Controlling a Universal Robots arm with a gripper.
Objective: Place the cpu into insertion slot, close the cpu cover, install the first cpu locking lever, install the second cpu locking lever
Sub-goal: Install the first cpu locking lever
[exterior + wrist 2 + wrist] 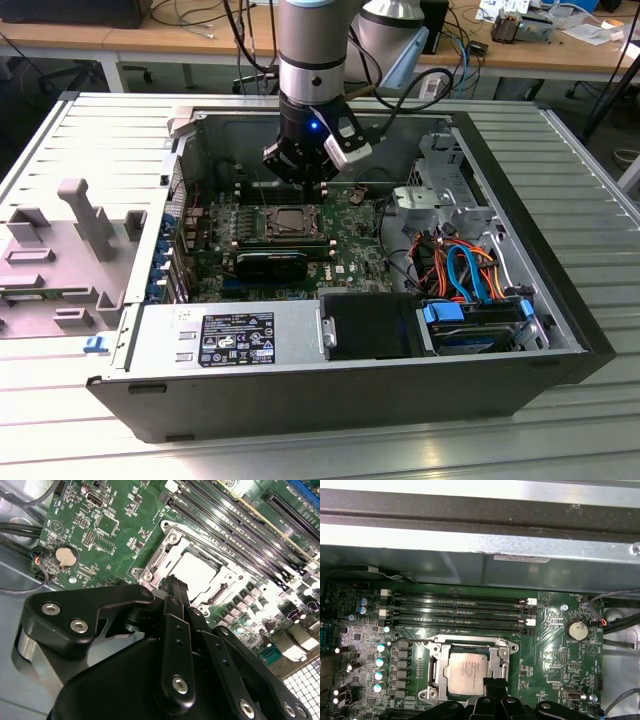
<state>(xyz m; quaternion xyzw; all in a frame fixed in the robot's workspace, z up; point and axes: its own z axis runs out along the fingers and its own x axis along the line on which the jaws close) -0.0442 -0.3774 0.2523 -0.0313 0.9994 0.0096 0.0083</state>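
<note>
The cpu (469,672), a dull silver square, lies flat in the insertion slot (431,649) on the green board. The cpu cover (470,644), a silvery frame, lies down around it with the chip showing through its window. My gripper (492,684) hovers at the socket's edge on the coin-battery side, its dark fingertips pressed together with nothing between them. In the second wrist view the shut gripper (178,585) points at the rim beside the cpu (200,570). In the exterior view the gripper (300,178) hangs inside the open case, just behind the socket (291,222).
Long black memory slots (460,612) run beside the socket, and a coin battery (577,628) sits near it. The metal case wall (485,550) is close behind. A power supply (230,335), coloured cables (460,265) and drives fill the case's near side.
</note>
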